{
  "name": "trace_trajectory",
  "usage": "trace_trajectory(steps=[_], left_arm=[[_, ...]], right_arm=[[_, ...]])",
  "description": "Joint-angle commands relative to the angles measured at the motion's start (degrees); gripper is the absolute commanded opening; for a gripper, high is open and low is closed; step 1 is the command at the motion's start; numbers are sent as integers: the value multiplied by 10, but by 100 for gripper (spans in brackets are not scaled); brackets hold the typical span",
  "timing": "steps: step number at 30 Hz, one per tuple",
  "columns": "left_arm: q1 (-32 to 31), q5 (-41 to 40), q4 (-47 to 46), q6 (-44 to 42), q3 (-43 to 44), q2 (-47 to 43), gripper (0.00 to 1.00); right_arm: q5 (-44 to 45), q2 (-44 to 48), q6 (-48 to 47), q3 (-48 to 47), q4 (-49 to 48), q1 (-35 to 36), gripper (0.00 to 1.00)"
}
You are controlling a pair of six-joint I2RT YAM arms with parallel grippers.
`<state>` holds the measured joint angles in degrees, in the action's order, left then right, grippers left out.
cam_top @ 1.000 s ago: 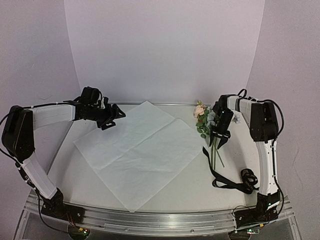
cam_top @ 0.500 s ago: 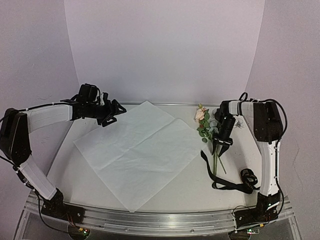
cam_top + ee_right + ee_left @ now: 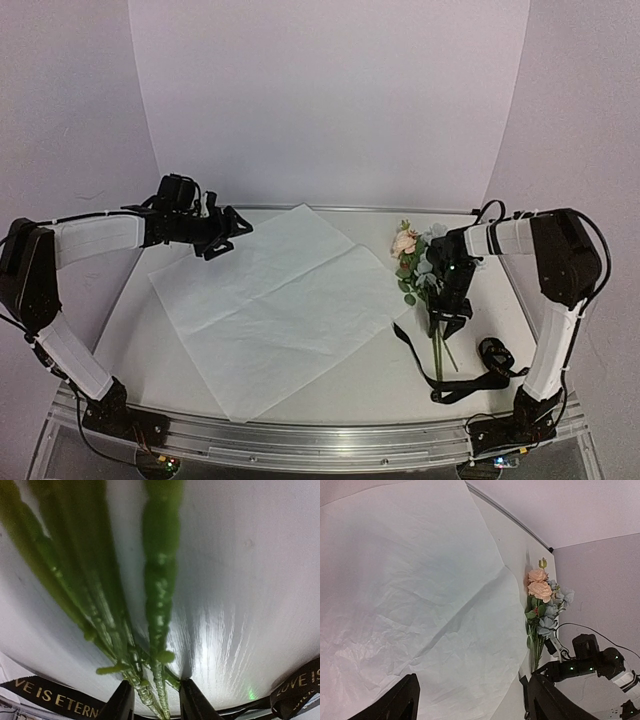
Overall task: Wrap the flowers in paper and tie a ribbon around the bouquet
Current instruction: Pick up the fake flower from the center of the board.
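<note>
Paper [image 3: 270, 300]: spread flat, nothing on it, ready for the bunch | flowers [image 3: 418, 272]: just right of paper, off it, blooms far | ribbon [image 3: 462, 378]: loose near stem ends, awaiting tying | left gripper [image 3: 226, 234]: jaws apart over paper's far-left edge, likely to fold | right gripper [image 3: 447, 318]: clamped on stems, likely to carry.

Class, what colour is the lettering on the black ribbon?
Gold, on the ribbon; the right wrist view shows it best.

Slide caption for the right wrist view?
Right pincer clamps the flowers by their stems; lettered black ribbon nearby.
</note>
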<state>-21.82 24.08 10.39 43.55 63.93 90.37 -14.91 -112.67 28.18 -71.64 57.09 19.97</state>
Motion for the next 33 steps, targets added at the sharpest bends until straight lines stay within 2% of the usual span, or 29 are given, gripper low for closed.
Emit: trace_trajectory(steps=[1, 6, 11, 21, 28, 33], left_arm=[[-1, 9, -25, 1, -7, -17, 77], [-2, 8, -21, -8, -9, -9, 76], [-2, 10, -36, -2, -20, 1, 76], [-1, 15, -44, -1, -16, 7, 76], [-1, 3, -46, -5, -61, 4, 76], [-2, -23, -49, -6, -107, 0, 75]], right_arm=[[47, 47, -17, 84, -121, 22, 39], [67, 66, -22, 120, -156, 25, 46], [46, 48, -12, 111, -152, 26, 37], [44, 21, 3, 63, -81, 33, 1], [51, 45, -45, 23, -62, 33, 0], [54, 65, -74, -46, -25, 30, 0]])
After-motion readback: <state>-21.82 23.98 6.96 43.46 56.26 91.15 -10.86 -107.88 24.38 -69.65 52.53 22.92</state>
